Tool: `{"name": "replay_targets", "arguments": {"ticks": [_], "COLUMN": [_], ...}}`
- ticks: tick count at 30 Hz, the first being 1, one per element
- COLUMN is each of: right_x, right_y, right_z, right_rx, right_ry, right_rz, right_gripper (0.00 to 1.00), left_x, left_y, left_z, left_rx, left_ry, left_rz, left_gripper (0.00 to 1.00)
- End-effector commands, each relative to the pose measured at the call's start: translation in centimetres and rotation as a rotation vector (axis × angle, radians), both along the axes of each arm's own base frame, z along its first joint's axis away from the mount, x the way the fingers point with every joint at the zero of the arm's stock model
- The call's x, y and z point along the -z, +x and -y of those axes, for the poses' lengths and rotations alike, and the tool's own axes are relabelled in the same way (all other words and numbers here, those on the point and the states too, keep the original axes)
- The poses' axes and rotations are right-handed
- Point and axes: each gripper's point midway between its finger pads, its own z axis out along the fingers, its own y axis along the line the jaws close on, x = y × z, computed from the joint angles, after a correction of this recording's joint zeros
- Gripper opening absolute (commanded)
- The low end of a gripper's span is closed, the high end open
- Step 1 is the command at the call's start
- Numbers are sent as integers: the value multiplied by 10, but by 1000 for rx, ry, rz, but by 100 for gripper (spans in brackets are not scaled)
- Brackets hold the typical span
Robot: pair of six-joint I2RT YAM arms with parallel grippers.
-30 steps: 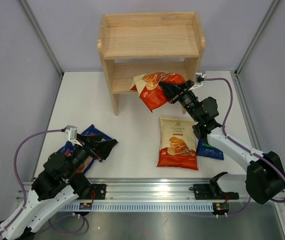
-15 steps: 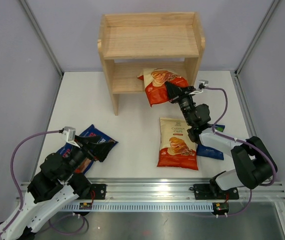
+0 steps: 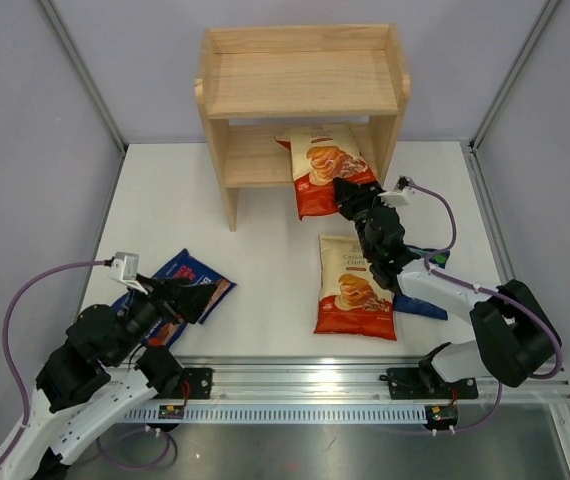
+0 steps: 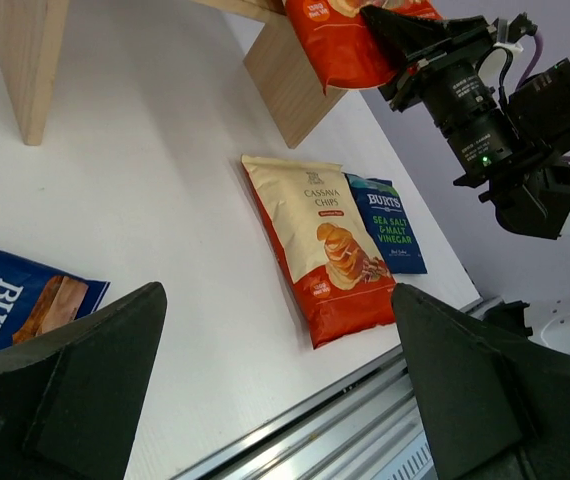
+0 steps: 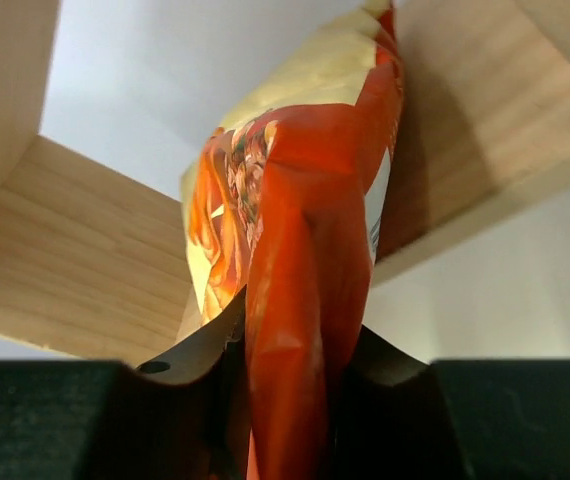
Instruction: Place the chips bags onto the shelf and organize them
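Over the white desk point(image 3: 265, 250), a Cassava Chips bag point(image 3: 317, 165) is clenched by the right end effector point(image 3: 346, 191), long axis pointed ahead into the lower tier of the shelf point(image 3: 300, 85); the left end effector point(image 3: 203, 298) is spread.

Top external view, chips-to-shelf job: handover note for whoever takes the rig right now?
Right gripper: shut on a Cassava Chips bag, its far end in the shelf's lower tier, not released.
Left gripper: open, over a red-accented Burts bag at near left.
On the table: second Cassava Chips bag, Burts Sea Salt & Malt Vinegar bag beside it.
Done: no bag released on the shelf.
To do: seat and release the held one, then shelve the rest.
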Motion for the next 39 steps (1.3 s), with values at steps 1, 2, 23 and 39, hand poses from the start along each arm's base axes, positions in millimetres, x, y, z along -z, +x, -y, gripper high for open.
{"name": "replay_targets", "arguments": {"ticks": [1, 2, 23, 39], "right_x": [25, 21, 15, 24], "right_y": [-4, -4, 32, 65], "right_z": [18, 15, -8, 20], "right_rx": [103, 94, 164, 305], "right_ry": [47, 59, 166, 132], "right_rz": [-154, -158, -376, -409], "right_gripper": [34, 34, 18, 25], "left_x": [-3, -2, 3, 2], "left_y": [0, -1, -3, -7], "left_z": [-9, -9, -15, -24], "left_rx": [-42, -44, -66, -79], "left_ry": [3, 0, 28, 42], "left_rz": [-36, -42, -98, -88], "left_gripper": [99, 99, 99, 99]}}
